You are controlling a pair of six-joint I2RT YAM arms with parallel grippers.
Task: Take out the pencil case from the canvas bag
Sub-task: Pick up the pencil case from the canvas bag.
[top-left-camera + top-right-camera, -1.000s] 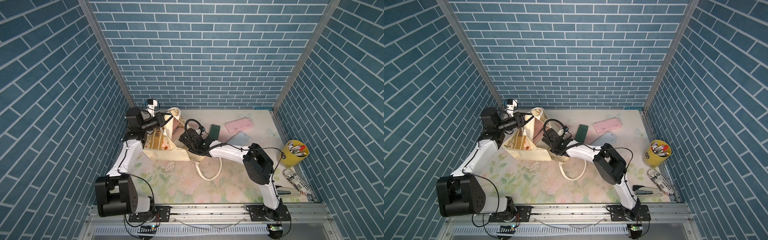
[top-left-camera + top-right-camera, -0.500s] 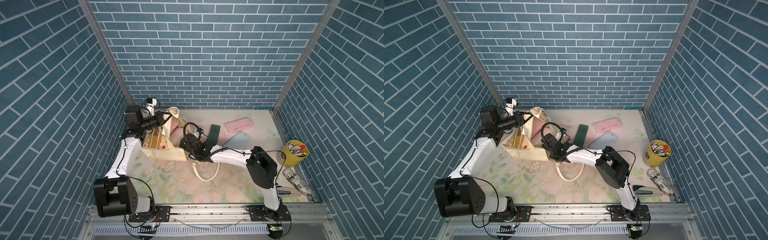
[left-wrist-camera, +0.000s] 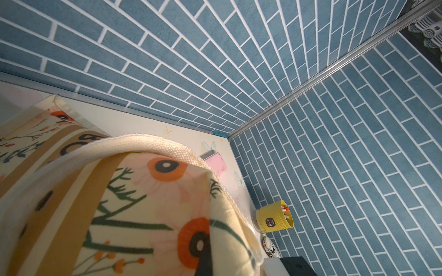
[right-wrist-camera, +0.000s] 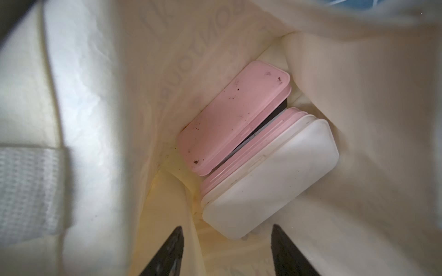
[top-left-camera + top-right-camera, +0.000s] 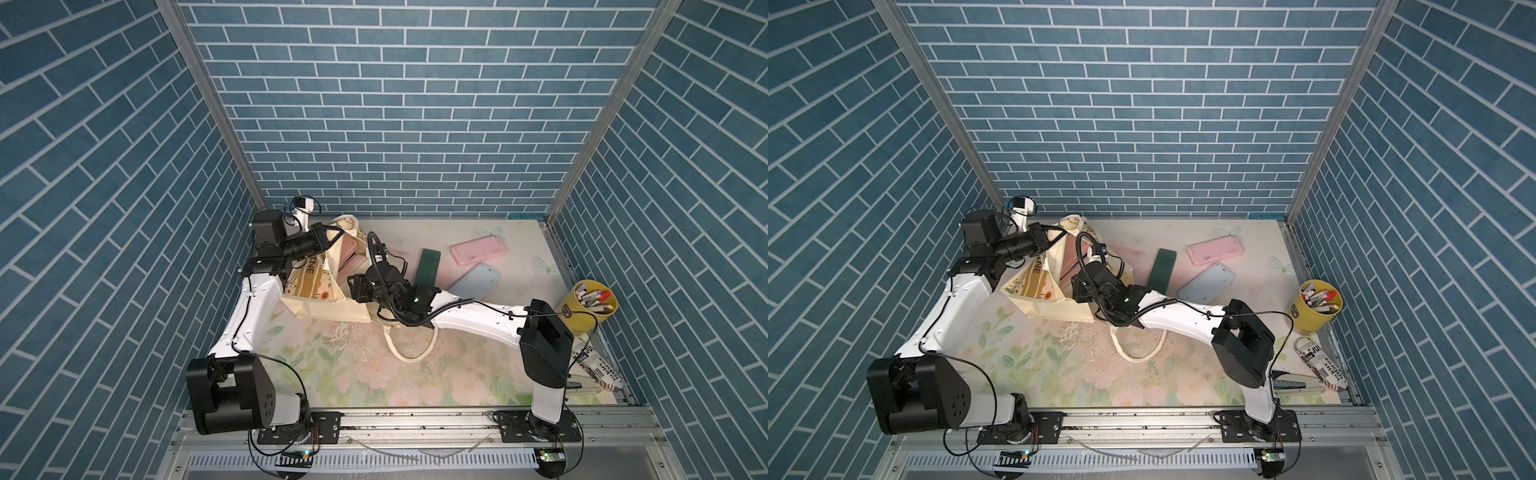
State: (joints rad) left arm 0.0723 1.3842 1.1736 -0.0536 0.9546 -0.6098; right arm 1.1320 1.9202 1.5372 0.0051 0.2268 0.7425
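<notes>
Floral mat (image 5: 332, 374) bears limp woven canvas bag (image 5: 332, 309).

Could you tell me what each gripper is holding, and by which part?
The left gripper pinches the canvas bag by its upper rim. The right gripper holds nothing; its jaws stand open inside the bag, near the white case.

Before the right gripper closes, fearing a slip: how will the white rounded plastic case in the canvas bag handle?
The white rounded plastic case probably stays stiff: its moulded edges look crisp. Its smooth faces may slip when pinched.
</notes>
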